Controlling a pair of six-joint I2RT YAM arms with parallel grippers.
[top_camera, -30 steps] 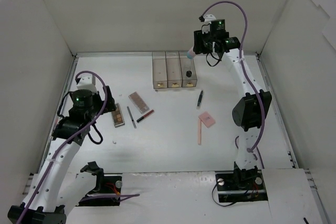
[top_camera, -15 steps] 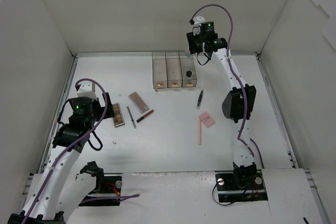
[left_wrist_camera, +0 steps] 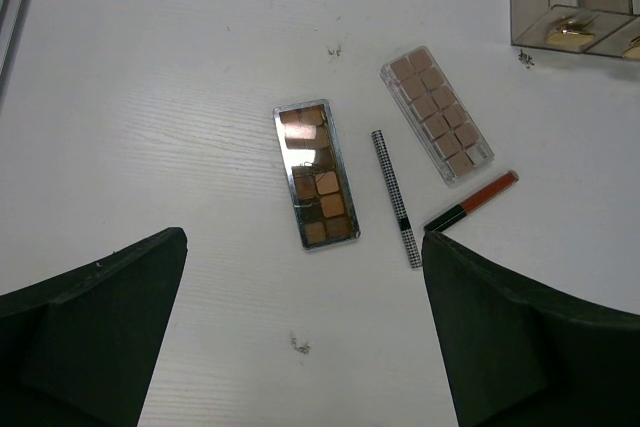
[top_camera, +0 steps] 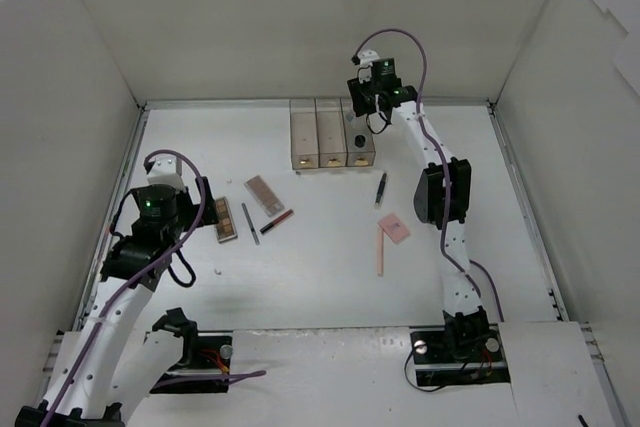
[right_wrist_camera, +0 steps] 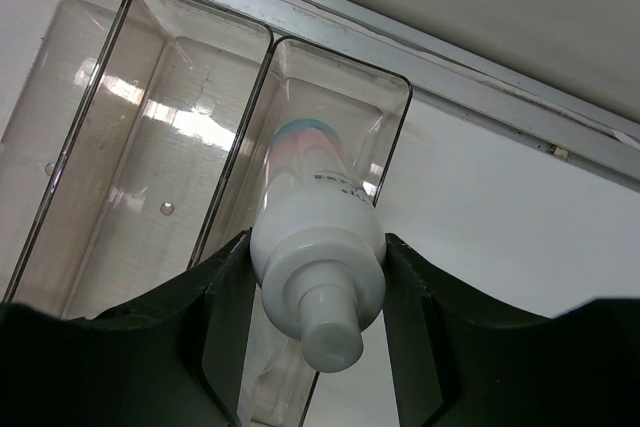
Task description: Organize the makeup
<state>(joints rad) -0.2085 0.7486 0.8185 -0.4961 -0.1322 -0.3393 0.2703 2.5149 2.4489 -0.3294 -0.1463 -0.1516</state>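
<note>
My right gripper (right_wrist_camera: 318, 282) is shut on the white-blue bottle (right_wrist_camera: 315, 232) and holds it tilted over the right compartment of the clear box (right_wrist_camera: 342, 65). In the top view this gripper (top_camera: 363, 105) is at the box's far right end. A black-capped vial (top_camera: 358, 139) stands in that compartment. My left gripper (left_wrist_camera: 305, 347) is open and empty above the table, just short of a brown palette (left_wrist_camera: 316, 174), a checkered pencil (left_wrist_camera: 397, 198), a second palette (left_wrist_camera: 436, 127) and a red and black pencil (left_wrist_camera: 472, 202). A pink pad (top_camera: 394, 227), a pink stick (top_camera: 381, 250) and a black pencil (top_camera: 381, 188) lie mid-table.
The clear box (top_camera: 331, 132) stands at the back centre near the rear wall; its left and middle compartments hold no makeup. White walls enclose the table on three sides. The box's corner shows in the left wrist view (left_wrist_camera: 575, 7).
My right arm has swung left with the bottle, from beside the box's right end to over its right compartment. My left arm has dropped slightly and then held still.
</note>
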